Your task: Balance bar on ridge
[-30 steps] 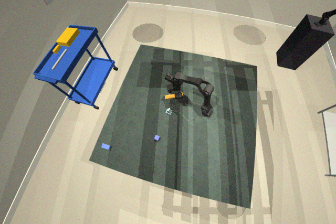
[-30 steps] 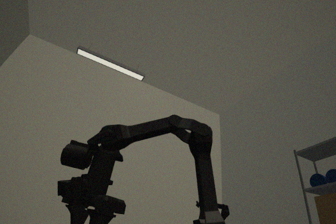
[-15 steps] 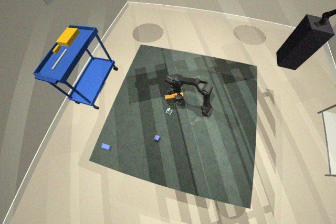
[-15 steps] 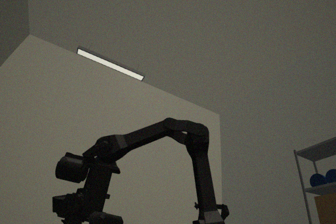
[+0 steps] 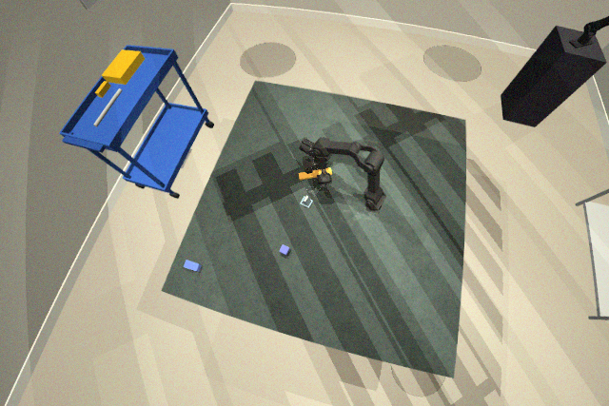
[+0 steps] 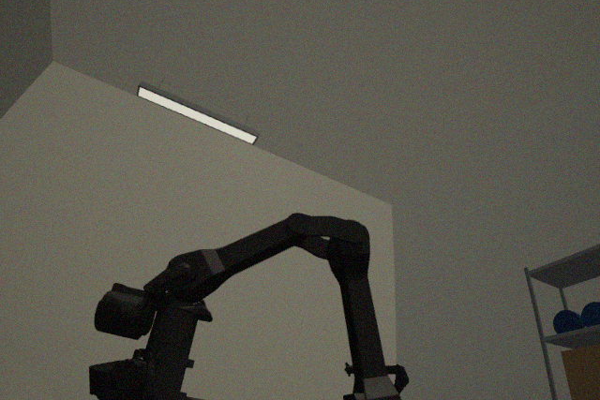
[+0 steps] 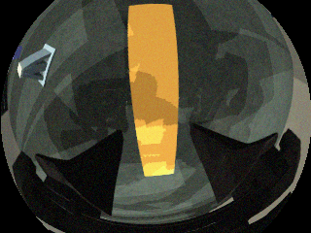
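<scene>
The orange-yellow bar (image 5: 307, 175) (image 7: 154, 58) lies flat on the dark green mat (image 5: 314, 293). In the wrist view it runs away from me, between and beyond the fingertips. My gripper (image 5: 324, 179) (image 7: 156, 131) is open above the bar, with one finger on each side and a gap to both. The height of the fingertips over the mat is hard to tell. The small pale ridge (image 5: 305, 201) (image 7: 35, 59) stands apart from the bar, on the left in the wrist view, with nothing on it. In the exterior view the fingers are out of frame.
A small violet-blue block (image 5: 284, 249) lies beyond the ridge. A longer violet-blue block (image 5: 191, 265) lies near the mat's corner. A blue cart (image 5: 165, 145) and a black pedestal (image 5: 545, 79) stand off the mat.
</scene>
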